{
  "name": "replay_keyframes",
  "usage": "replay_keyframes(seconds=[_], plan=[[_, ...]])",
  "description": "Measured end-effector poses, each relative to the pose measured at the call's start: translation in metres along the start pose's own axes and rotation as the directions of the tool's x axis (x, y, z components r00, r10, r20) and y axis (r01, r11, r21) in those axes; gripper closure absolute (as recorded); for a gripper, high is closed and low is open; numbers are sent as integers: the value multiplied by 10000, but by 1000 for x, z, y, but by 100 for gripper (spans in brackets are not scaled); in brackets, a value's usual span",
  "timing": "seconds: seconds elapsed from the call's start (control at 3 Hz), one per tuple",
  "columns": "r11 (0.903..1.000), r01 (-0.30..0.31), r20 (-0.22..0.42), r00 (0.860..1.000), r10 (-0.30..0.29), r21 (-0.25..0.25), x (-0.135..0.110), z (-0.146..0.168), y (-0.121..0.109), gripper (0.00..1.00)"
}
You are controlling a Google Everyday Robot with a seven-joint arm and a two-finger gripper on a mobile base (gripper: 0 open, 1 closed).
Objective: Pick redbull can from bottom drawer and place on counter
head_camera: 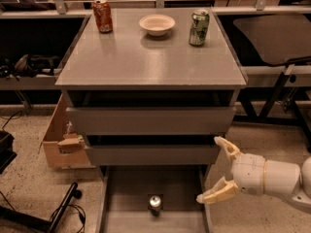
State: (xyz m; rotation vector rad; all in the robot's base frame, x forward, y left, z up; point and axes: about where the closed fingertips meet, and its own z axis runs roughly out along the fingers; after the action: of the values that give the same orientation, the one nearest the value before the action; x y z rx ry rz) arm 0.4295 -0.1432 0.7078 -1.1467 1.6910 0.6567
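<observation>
The redbull can (155, 204) stands upright in the pulled-out bottom drawer (126, 198), its shiny silver top facing up. My gripper (214, 171) is at the lower right, beside the drawer's right wall and to the right of the can, not touching it. Its two cream fingers (216, 193) are spread wide apart and hold nothing. The counter (146, 57) is the grey top of the cabinet above the two upper drawers.
On the counter stand a red-orange can (102, 15) at the back left, a white bowl (157, 24) at the back middle and a green can (198, 27) at the back right. A cardboard box (60, 140) sits left of the cabinet. Cables (58, 212) lie on the floor.
</observation>
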Motion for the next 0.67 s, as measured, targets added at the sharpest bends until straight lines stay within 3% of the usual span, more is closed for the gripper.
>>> replay_keyframes(seconds=[0.33, 0.67], plan=[[9982, 80, 1551, 9877, -173, 600, 33, 5, 0, 0], [9988, -111, 2049, 9788, 11, 475, 56, 18, 6, 0]])
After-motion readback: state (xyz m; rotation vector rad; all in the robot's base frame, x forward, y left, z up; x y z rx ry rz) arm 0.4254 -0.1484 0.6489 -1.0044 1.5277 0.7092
